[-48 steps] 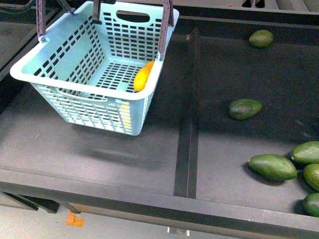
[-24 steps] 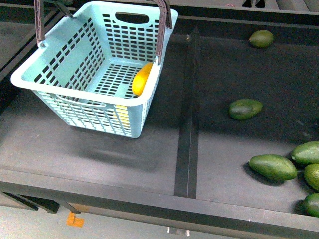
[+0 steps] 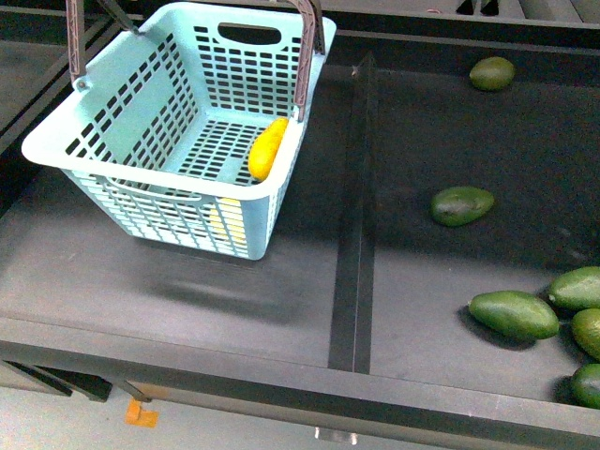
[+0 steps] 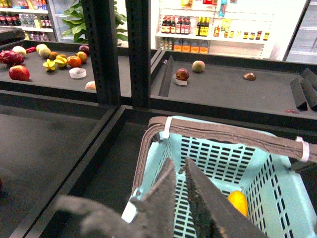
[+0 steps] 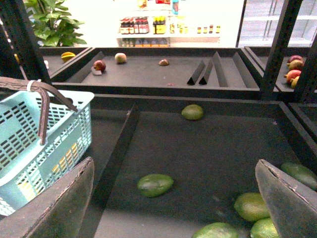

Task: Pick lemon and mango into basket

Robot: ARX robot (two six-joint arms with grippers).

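The mint-blue basket stands on the dark shelf floor, its brown handles running out of the top of the front view. The yellow mango lies inside against the right wall and also shows in the left wrist view as the mango. A pale yellow shape shows through the near wall's slots; I cannot tell if it is the lemon. My left gripper is empty and clear of the basket. My right gripper is open and empty, right of the basket.
A raised black divider splits the shelf. Green fruits lie in the right bay: one at the back, one in the middle, several at the front right. Black uprights stand behind the basket.
The basket has shifted slightly, its near rim sinking a little, and the mango has slid a bit along the right wall. The green fruits have not moved.
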